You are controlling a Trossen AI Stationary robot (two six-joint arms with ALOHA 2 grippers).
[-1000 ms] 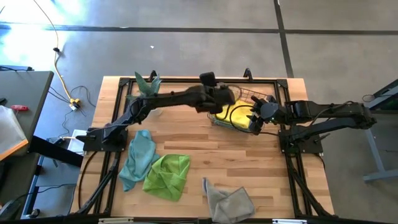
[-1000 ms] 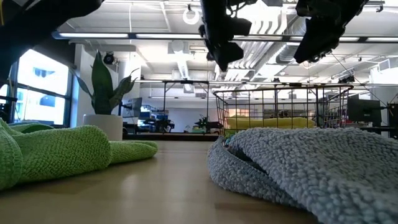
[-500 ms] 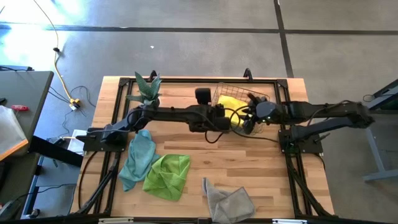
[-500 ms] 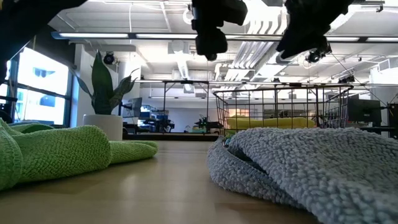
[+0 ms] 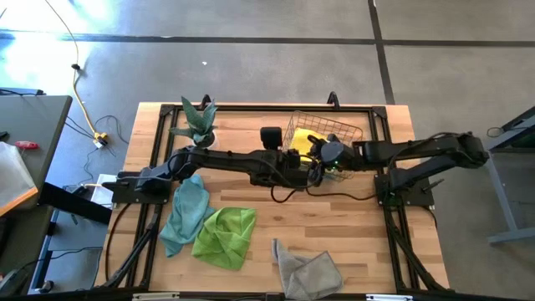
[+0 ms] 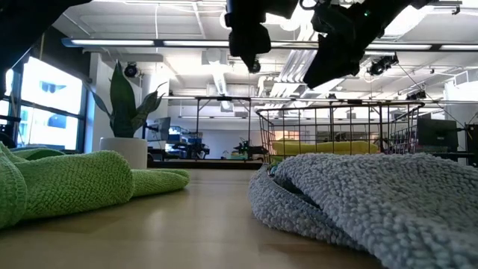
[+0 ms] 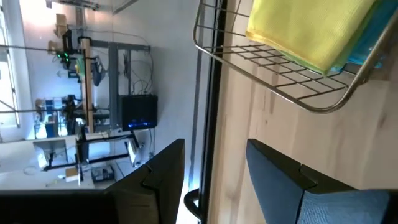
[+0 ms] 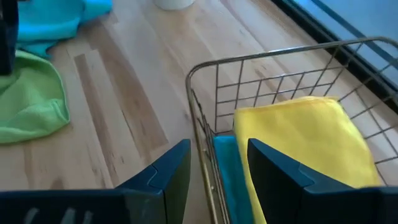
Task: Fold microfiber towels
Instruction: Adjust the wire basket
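Observation:
A copper wire basket at the table's far right holds a folded yellow towel lying on a teal one. A loose teal towel, a lime green one and a grey one lie crumpled on the near half of the table. My left gripper hangs open above the table just beside the basket's near left corner. My right gripper hangs open over that same corner, its fingers either side of the rim as seen from above. Neither holds anything.
A potted plant stands at the far left. Both arms stretch across the table's middle and nearly meet at the basket. A black frame runs round the table's edges. Bare wood lies between the basket and the loose towels.
My left gripper has swung from over the basket's far left toward the near edge, rolling as it went. My right gripper has gone toward the table's left and a little down, to the basket's near left corner. The towels have not moved.

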